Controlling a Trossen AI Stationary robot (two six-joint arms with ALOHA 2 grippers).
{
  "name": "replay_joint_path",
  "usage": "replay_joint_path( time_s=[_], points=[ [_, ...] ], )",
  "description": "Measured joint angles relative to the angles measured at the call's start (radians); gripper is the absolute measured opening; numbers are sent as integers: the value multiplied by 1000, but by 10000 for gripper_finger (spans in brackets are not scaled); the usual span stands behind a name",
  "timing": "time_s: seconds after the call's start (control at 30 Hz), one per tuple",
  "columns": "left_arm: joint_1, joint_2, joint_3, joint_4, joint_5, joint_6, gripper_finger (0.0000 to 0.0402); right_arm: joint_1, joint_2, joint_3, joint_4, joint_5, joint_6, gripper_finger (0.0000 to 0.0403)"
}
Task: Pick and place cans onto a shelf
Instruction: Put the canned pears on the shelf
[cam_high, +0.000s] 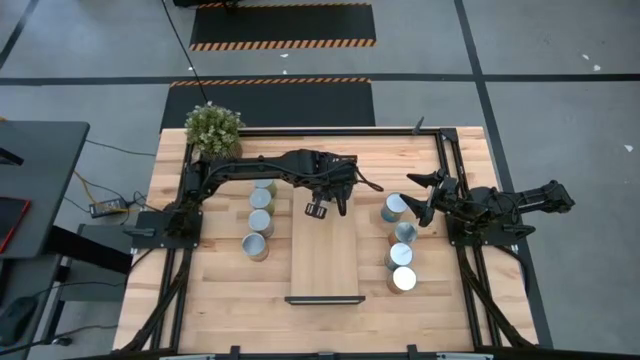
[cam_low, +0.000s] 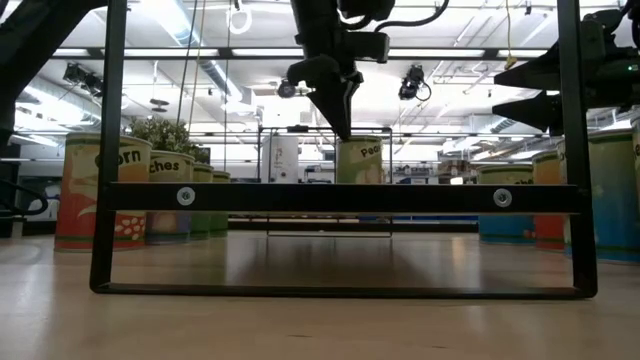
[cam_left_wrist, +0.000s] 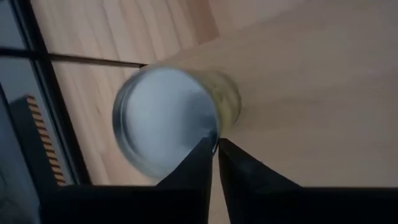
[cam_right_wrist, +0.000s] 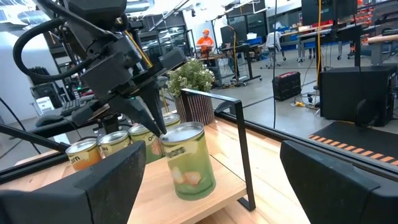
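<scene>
The shelf (cam_high: 324, 258) lies flat mid-table, one can (cam_right_wrist: 188, 160) upright near its far end. The left claw (cam_right_wrist: 153, 124), clenched with nothing in it, presses its tips at that can's rim; a sideways nudge could tip the can or push it off the edge. The right claw (cam_high: 428, 196) hangs released above the cans (cam_high: 401, 245) on the right. The can has a silver top and a green-yellow label.

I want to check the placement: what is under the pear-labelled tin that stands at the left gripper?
The pear-labelled tin stands on the light-wood shelf board, near its dark end frame. The shut left gripper touches its rim. The tin's base hides the contact.
</scene>
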Motion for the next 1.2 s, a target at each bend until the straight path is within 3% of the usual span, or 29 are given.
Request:
replay_joint_path(
  time_s=[0.2, 0.63, 0.77, 1.07, 1.2],
  points=[
    [-3, 0, 0, 3, -1, -90, 4, 0, 0, 0, 0, 0, 0, 378],
    [-29, 0, 0, 25, -21, -111, 25, 0, 0, 0, 0, 0, 0, 378],
    [-35, -2, 0, 47, -23, -113, 56, 0, 0, 0, 0, 0, 0, 378],
    [-47, -15, 0, 50, -31, -114, 166, 0, 0, 0, 0, 0, 0, 378],
    [-59, -59, 0, 8, -66, -88, 190, 0, 0, 0, 0, 0, 0, 378]
  ],
)
